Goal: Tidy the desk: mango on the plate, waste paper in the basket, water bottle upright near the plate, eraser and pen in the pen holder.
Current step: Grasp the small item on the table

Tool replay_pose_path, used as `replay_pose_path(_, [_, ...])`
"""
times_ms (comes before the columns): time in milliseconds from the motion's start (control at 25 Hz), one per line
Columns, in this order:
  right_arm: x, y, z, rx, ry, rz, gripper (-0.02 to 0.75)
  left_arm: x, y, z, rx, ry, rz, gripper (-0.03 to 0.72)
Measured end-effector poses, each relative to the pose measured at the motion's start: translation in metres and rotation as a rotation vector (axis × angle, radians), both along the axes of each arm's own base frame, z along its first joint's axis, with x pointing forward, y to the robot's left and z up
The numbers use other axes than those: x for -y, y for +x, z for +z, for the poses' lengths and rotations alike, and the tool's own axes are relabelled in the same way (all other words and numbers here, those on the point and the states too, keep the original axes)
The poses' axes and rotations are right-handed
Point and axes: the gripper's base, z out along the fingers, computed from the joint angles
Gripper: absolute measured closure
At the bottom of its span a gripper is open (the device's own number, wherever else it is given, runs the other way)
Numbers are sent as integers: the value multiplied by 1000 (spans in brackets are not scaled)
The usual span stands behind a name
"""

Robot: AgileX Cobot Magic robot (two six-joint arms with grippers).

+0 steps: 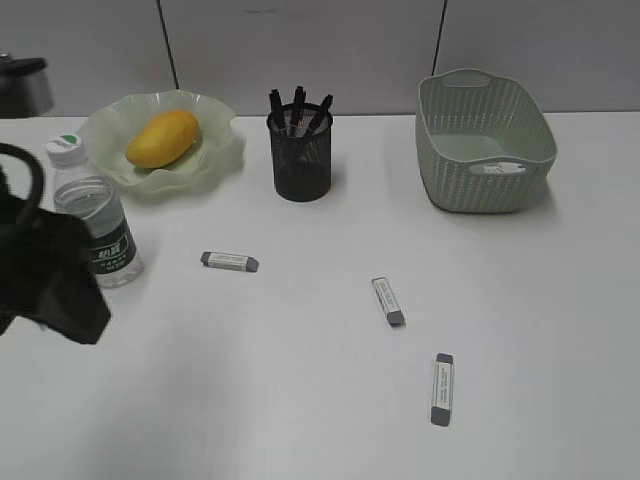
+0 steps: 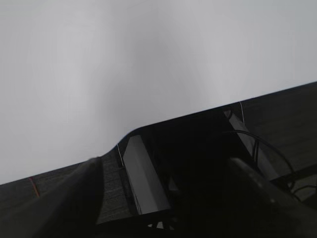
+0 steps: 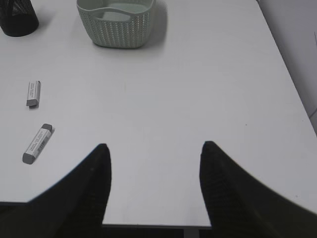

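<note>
occluded: water bottle lower left behind dark arm | eraser label print unreadable

Layout of the worktop, seen from the exterior view

At the back left the mango lies on the plate; the water bottle stands upright just in front of the plate's left side. Right of the plate stands the pen holder with pens in it, and the basket sits at the back right. Three erasers lie apart in front: one before the pen holder, one further right, one nearest the front edge.
</note>
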Motion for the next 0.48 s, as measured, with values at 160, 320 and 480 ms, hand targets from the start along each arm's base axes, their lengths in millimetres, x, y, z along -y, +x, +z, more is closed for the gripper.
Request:
replay_pose_path(160, [0, 0, 0, 0, 0, 0, 280, 40, 8, 6, 11, 23, -41, 123])
replay_pose_path(320, [0, 0, 0, 0, 0, 0, 280, 81, 19, 6, 8, 29, -91, 127])
replay_pose_path(480, [0, 0, 0, 0, 0, 0, 281, 124, 31, -7, -12, 52, -152, 127])
